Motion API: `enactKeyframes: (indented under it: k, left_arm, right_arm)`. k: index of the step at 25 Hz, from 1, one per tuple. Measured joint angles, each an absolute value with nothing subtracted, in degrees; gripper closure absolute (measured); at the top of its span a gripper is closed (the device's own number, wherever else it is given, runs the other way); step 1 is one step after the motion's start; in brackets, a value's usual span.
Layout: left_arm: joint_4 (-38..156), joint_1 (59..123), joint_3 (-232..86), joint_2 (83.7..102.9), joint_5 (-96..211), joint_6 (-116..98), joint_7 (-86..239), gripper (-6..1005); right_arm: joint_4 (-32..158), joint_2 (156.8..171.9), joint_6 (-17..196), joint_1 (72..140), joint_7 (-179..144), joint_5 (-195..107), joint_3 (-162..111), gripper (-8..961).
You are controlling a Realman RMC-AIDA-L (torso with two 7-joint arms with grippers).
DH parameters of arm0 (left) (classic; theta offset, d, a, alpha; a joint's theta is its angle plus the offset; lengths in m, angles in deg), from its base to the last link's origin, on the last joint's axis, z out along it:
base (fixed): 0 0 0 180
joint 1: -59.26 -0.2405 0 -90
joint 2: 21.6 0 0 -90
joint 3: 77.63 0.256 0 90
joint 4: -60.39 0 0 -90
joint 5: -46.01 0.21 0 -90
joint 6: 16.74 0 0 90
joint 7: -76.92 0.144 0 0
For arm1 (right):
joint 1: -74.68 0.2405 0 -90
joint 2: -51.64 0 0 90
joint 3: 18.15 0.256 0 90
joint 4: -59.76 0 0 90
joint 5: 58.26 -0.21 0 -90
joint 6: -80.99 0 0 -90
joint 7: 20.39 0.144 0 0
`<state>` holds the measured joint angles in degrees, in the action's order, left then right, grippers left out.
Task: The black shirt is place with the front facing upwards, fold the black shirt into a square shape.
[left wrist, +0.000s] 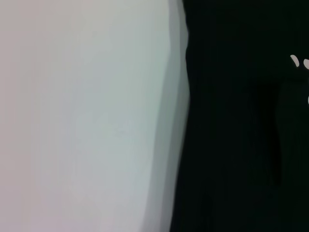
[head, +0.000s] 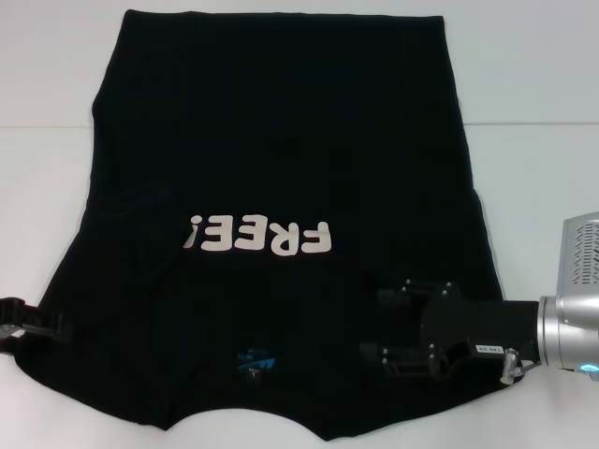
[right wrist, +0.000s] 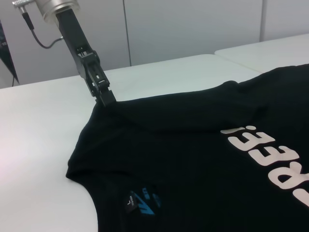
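Shirt: black shirt [head: 281, 168] flat on white table [head: 533, 112], lettering up.
Left gripper [right wrist: 107, 99]: pinching shirt's edge.
Right gripper [head: 374, 323]: over shirt, claw state unclear.

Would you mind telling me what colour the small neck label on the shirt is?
Blue, on the neck label of the black shirt; clearest in the right wrist view.

Inventory, my bench: one shirt [head: 281, 168], black; one blue label [head: 255, 362] at its neck; one white table [head: 533, 168]; my two grippers, left [head: 42, 329] and right [head: 393, 327].
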<state>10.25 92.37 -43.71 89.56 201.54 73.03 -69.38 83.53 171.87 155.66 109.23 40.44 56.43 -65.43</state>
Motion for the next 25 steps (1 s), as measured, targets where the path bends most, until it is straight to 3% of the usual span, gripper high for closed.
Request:
enactKeyframes:
  k: [8,13,25]
  left_arm:
    - [10.44,92.26,-43.28,89.92,201.94,73.23,-69.25,96]
    - [8.63,91.87,-42.95,90.79,202.32,73.45,-68.95,213]
    - [7.85,91.56,-42.19,91.32,203.08,72.84,-67.92,705]
  right_arm:
    - [83.49,171.82,156.34,109.14,40.44,56.44,-65.18,112]
    - [83.73,171.70,156.98,109.09,41.54,56.44,-65.12,112]
    - [84.00,171.69,158.14,108.73,41.78,56.44,-64.90,111]
